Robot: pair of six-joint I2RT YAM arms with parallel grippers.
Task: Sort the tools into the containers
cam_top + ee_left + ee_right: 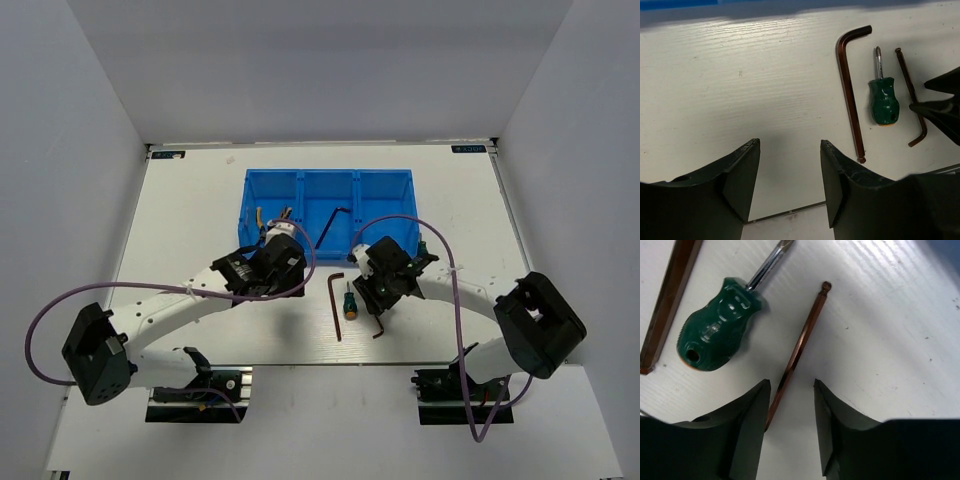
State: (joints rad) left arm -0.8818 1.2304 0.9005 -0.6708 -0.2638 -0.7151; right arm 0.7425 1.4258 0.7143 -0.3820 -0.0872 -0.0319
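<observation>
Though half-hidden, pliers (261, 220) in bin (385, 198) (hex key (331, 227) middle)

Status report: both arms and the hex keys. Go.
Left tool open, empty. Right tool open, straddling thin hex key, not gripped. Screwdriver close beside it, long hex key beyond.

overhead camera, high at the near edge, looks down on the whole table (190, 210). both wrist cameras face down, close to its surface; both catch the screwdriver (884, 100) and thin hex key (799, 347).
</observation>
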